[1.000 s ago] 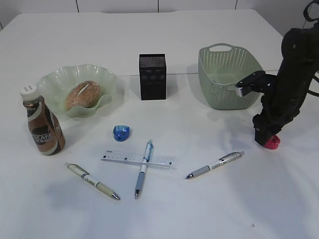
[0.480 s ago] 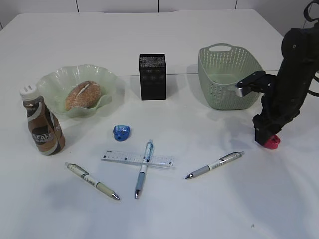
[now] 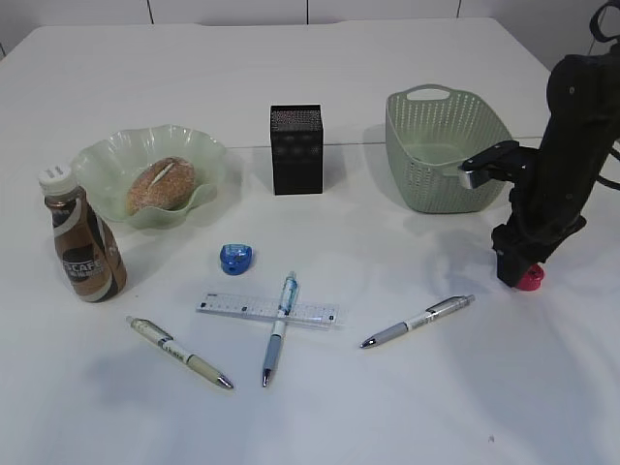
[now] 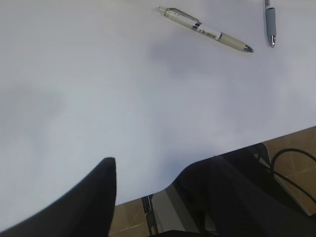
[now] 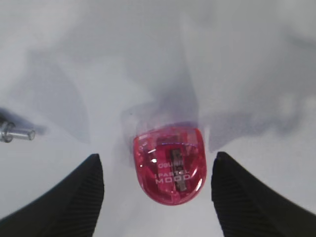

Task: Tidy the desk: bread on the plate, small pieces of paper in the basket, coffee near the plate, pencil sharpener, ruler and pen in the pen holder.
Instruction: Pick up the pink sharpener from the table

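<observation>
A red pencil sharpener [image 5: 169, 165] lies on the white table between the fingers of my open right gripper [image 5: 158, 158], touching neither; in the exterior view the red sharpener [image 3: 529, 279] peeks out under the right gripper [image 3: 513, 269]. My left gripper [image 4: 147, 165] is open and empty at the table's near edge. A blue sharpener [image 3: 235, 258], a clear ruler [image 3: 267, 311] and three pens [image 3: 179, 352] [image 3: 277, 327] [image 3: 417, 321] lie at mid-table. Bread [image 3: 161, 184] sits on the green plate [image 3: 107, 160], with the coffee bottle [image 3: 85, 247] beside it. No small pieces of paper show.
The black pen holder [image 3: 296, 150] stands at the back centre. The green basket [image 3: 426, 174] is just behind and left of the right arm. In the left wrist view two pens [image 4: 207, 30] [image 4: 269, 19] lie far off, and cables hang below the table edge.
</observation>
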You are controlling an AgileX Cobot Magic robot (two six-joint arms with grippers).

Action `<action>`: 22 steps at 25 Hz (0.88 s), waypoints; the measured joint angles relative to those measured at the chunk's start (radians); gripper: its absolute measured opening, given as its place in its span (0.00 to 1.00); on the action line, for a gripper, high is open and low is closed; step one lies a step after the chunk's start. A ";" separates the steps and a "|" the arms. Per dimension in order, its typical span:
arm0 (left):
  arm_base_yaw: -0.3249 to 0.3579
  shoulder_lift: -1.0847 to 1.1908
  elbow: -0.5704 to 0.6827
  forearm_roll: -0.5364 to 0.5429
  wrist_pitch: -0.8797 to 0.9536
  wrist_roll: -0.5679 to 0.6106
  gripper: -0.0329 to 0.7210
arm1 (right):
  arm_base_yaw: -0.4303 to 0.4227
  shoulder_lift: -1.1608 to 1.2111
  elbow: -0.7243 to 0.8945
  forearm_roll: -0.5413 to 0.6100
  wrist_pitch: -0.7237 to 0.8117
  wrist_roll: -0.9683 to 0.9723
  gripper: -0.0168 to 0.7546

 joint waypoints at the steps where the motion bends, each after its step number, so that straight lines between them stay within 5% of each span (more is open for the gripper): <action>1: 0.000 0.000 0.000 0.000 0.000 0.000 0.59 | 0.000 0.000 0.000 0.000 0.000 0.000 0.71; 22: 0.000 0.000 0.000 0.000 0.000 0.000 0.59 | 0.000 0.030 0.000 0.000 -0.002 0.024 0.71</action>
